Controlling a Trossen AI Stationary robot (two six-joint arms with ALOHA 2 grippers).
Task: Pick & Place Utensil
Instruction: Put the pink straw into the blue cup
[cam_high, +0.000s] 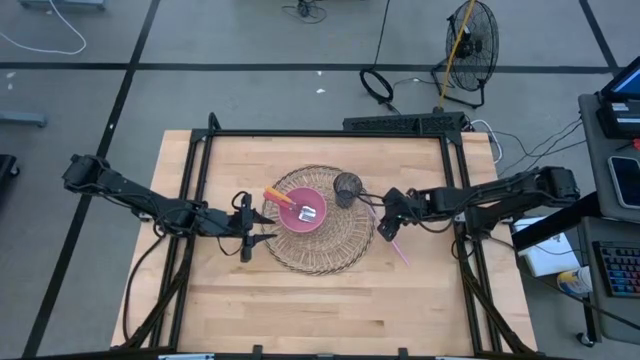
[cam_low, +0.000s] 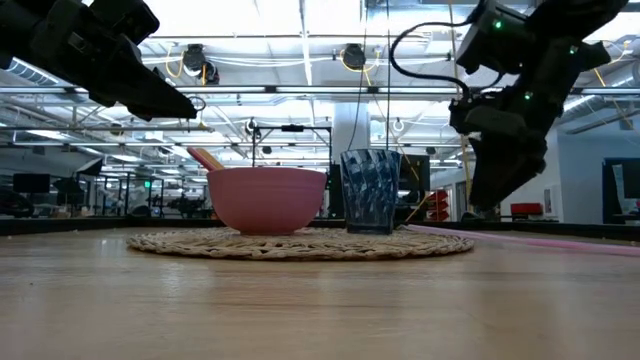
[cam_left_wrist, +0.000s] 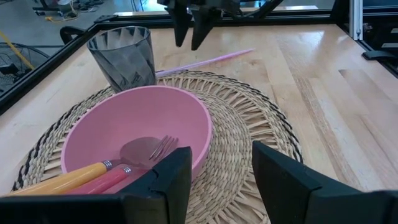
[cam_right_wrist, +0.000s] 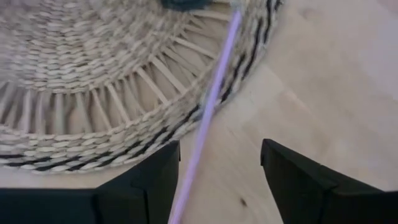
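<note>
A thin pink stick lies slanting on the table, its far end on the woven mat's right edge near the dark cup. My right gripper hovers over it, open. In the right wrist view the stick runs between the two spread fingers, which stand clear of it. A pink bowl on the mat holds a fork and a spoon, with orange and pink handles leaning on its rim. My left gripper is open at the mat's left edge, facing the bowl.
The cup stands on the mat's far right part, close to the right gripper. A black frame borders the table's far, left and right sides. Bare wood lies toward the near edge.
</note>
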